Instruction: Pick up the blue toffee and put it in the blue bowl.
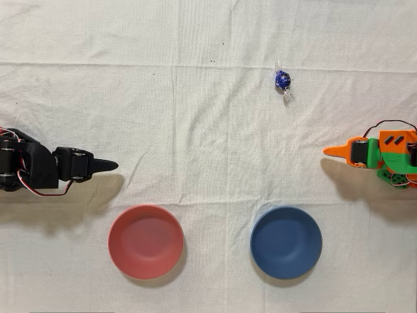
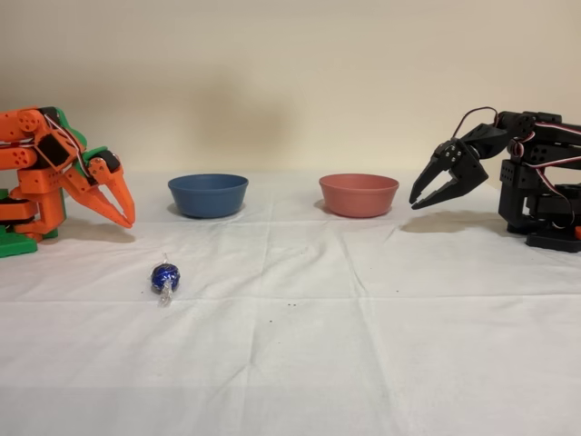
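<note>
The blue toffee (image 1: 283,80) (image 2: 165,275) lies on the white cloth in shiny dark-blue foil with clear twisted ends. My orange gripper (image 1: 328,152) (image 2: 127,218) rests folded at the right edge of the overhead view, tips together and shut on nothing. It is well apart from the toffee, which sits nearer the top of that view. The blue bowl (image 1: 286,242) (image 2: 208,194) stands empty near the bottom of the overhead view, below and left of the gripper. In the fixed view the bowl sits just right of the gripper and the toffee lies in front.
A red-pink bowl (image 1: 145,241) (image 2: 359,194) of the same size stands beside the blue one. The idle black arm (image 1: 45,168) (image 2: 508,177) occupies the opposite side of the table. The cloth (image 1: 195,98) is wrinkled.
</note>
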